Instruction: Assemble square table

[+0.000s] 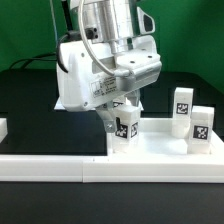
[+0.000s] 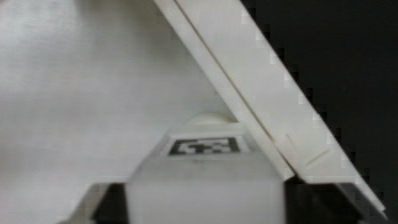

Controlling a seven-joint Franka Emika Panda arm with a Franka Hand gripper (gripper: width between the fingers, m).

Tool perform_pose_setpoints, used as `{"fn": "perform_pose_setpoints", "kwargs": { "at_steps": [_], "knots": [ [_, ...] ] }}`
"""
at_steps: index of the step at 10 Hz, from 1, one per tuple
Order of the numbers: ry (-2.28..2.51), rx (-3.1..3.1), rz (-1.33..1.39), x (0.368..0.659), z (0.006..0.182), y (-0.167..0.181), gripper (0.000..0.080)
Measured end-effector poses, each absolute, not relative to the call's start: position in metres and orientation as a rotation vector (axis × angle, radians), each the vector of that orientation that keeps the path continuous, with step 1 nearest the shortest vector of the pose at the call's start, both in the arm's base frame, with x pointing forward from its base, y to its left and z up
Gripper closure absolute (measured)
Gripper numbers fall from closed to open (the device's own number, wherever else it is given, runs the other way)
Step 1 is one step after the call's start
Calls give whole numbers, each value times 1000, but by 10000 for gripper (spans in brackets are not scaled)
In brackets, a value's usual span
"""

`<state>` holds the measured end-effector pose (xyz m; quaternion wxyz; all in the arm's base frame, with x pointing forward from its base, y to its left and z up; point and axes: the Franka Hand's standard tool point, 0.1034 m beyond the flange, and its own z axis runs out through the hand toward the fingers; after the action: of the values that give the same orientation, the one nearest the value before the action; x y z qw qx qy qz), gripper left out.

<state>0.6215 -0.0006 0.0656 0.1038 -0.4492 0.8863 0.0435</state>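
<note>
From my remote seat I see the gripper (image 1: 124,103) low over the square tabletop (image 1: 85,75), which lies flat on the black table, with one tagged leg (image 1: 126,127) between the fingers and two more legs (image 1: 193,122) standing apart at the exterior view's right beside the white border rail (image 1: 60,166). In the wrist view the fingers (image 2: 116,205) are opening around the tagged leg, releasing it, so I judge a leg is being fitted to the tabletop. Next I would finish letting go, back off and check seating; no readable writing, only black-and-white tags.
</note>
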Motion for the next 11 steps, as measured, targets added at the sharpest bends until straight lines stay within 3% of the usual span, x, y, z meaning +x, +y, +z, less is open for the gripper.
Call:
{"fn": "perform_pose_setpoints", "kwargs": {
  "at_steps": [1,2,3,7,11],
  "knots": [
    [2535,-1521,111,622,67,3,289],
    [2339,-1813,70,625,69,6,180],
    [2207,-1967,62,624,67,11,157],
    [1917,-2250,21,624,67,7,150],
    [1107,-2795,-55,622,66,-1,150]
  ]
}}
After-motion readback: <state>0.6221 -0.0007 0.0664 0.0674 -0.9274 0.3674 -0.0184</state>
